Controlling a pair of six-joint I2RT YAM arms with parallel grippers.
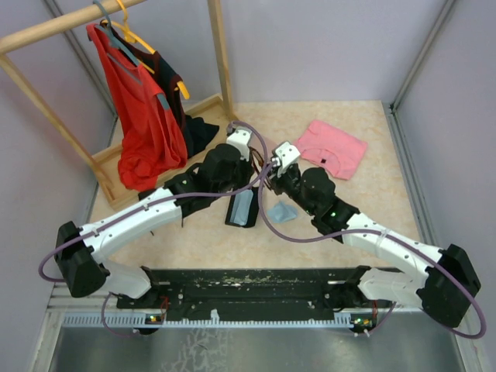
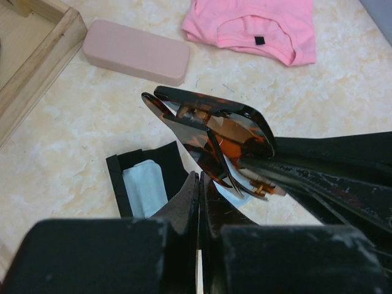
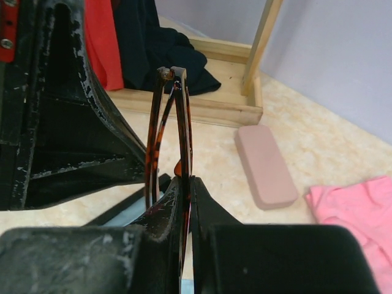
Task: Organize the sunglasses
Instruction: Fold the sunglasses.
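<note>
Reddish-brown sunglasses (image 2: 214, 125) are held off the beige worktop (image 2: 73, 135), between the two arms near its middle. The right end effector (image 3: 187, 187) is pinching them: its two fingers are pressed onto the thin frame, which stands on edge in the right wrist view. One temple angles down toward the left end effector (image 2: 198, 184). Its fingers are pressed together with no gap showing. Their tips sit right beside that temple, but the left wrist view is too cluttered to say whether they nip it or only touch it.

On the worktop below and just beside the glasses lies an open black case (image 2: 116, 177) with a pale blue cloth (image 2: 144, 187) inside it. A closed pink case (image 2: 136, 52) lies flat further off, near the base of the wooden rack (image 3: 226, 110). A pink shirt (image 2: 254, 27) is spread on the worktop, right beside the pink case. In the overhead view a red garment (image 1: 143, 132) hangs from the rack at the far left corner, with dark clothing behind it.
</note>
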